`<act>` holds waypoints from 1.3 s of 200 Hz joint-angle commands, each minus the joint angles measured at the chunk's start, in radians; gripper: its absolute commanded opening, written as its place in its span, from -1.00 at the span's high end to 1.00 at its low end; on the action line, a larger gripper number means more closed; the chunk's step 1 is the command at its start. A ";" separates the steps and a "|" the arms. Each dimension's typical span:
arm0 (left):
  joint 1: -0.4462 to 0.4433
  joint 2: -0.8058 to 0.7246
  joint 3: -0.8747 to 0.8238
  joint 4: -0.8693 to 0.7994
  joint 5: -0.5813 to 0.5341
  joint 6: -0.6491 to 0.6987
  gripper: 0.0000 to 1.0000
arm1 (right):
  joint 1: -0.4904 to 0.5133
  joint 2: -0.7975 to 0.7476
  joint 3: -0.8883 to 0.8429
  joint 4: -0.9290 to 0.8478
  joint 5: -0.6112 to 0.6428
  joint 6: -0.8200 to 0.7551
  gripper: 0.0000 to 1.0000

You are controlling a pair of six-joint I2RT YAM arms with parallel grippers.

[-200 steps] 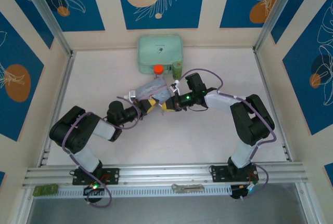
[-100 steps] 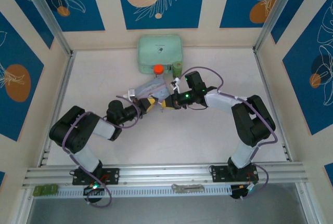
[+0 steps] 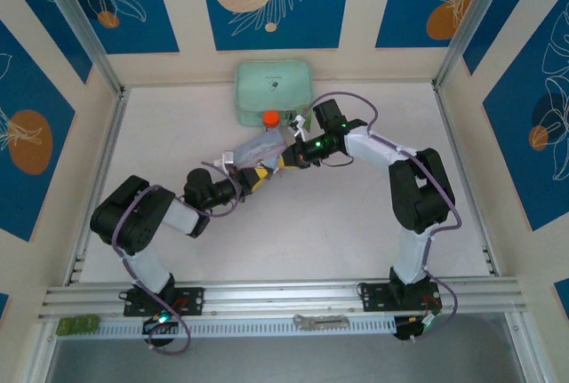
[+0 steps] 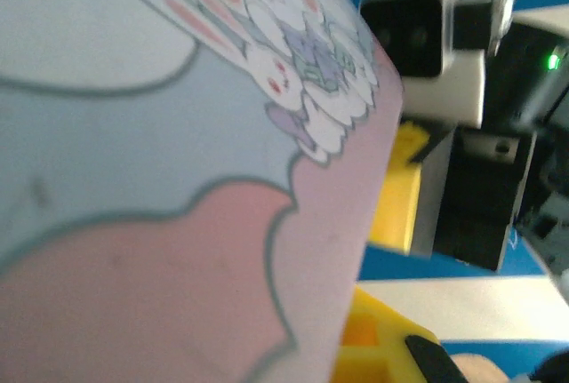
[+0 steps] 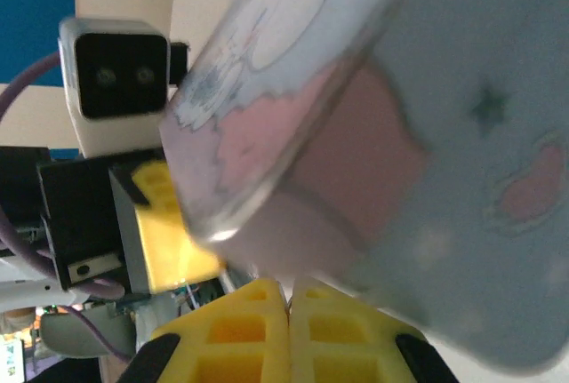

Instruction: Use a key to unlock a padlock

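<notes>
Both task pieces, the padlock and the key, I cannot place right now. The light-blue cartoon tin [image 3: 260,147] lies slanted between the two grippers in the middle of the workspace and may well be hiding them. My read is that the padlock will be small, dense, rigid and slick, best pinched across its flat body with the keyhole left free. The key should be thin, light and quick to twist out of a pinch, so take it by its broad head. Look at the right gripper [image 5: 289,310]: yellow fingers pressed together, nothing visible between them, the tin just beyond the tips. Now the left gripper [image 3: 256,175]: closed down too, tight against the tin's near edge, and whether it pinches that edge I cannot tell. Further back, a pale green box [image 3: 273,90] sits by the wall, with an orange cap [image 3: 269,118] just in front.
</notes>
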 commanded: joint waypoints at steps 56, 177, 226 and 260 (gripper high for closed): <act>-0.050 -0.015 -0.016 0.070 0.137 0.045 1.00 | 0.036 -0.067 -0.153 0.254 0.048 0.133 1.00; -0.125 -0.091 -0.129 0.069 -0.342 0.039 1.00 | 0.077 -0.331 -0.649 0.780 0.353 0.592 1.00; -0.201 -0.076 -0.116 0.070 -0.470 0.018 1.00 | 0.172 -0.354 -0.718 0.966 0.523 0.675 1.00; -0.218 -0.062 -0.103 0.070 -0.478 0.006 1.00 | 0.189 -0.350 -0.770 1.076 0.575 0.711 1.00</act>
